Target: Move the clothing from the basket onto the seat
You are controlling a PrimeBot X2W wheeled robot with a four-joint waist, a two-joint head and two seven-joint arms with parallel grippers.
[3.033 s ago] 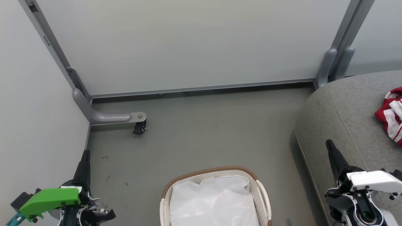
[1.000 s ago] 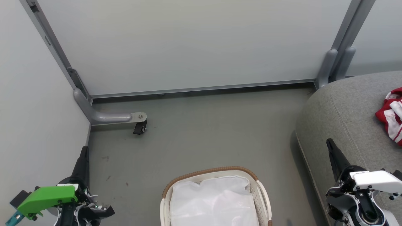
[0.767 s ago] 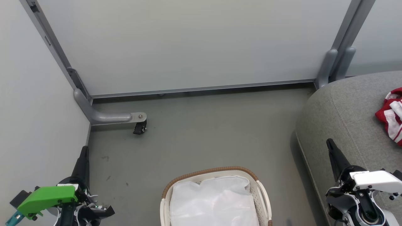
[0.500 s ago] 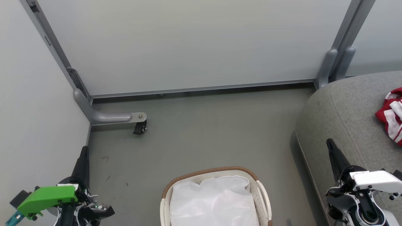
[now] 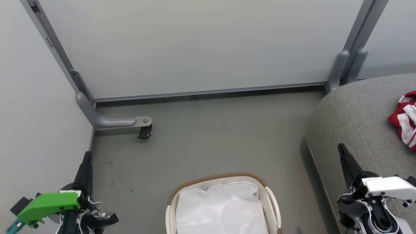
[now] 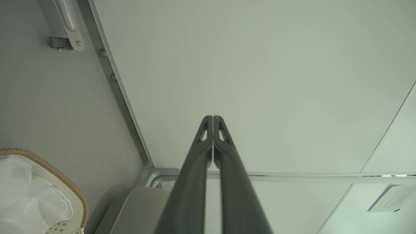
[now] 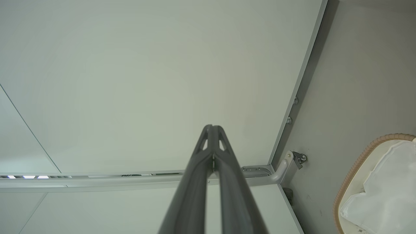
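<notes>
The left gripper [image 6: 213, 120] has its two long fingers pressed together on nothing, out to the left of the basket [image 5: 211, 178]. The right gripper [image 7: 213, 128] is likewise closed and empty, to the basket's right. A plain white sheet [image 5: 221, 208] lies inside the basket. The clothing [image 5: 404, 118], red with white trim, lies crumpled on the seat [image 5: 357, 113], well to the right of the basket and beyond it. Such cloth is likely light, limp and prone to drape, so a raised fold or hem should pinch better than a flat patch.
</notes>
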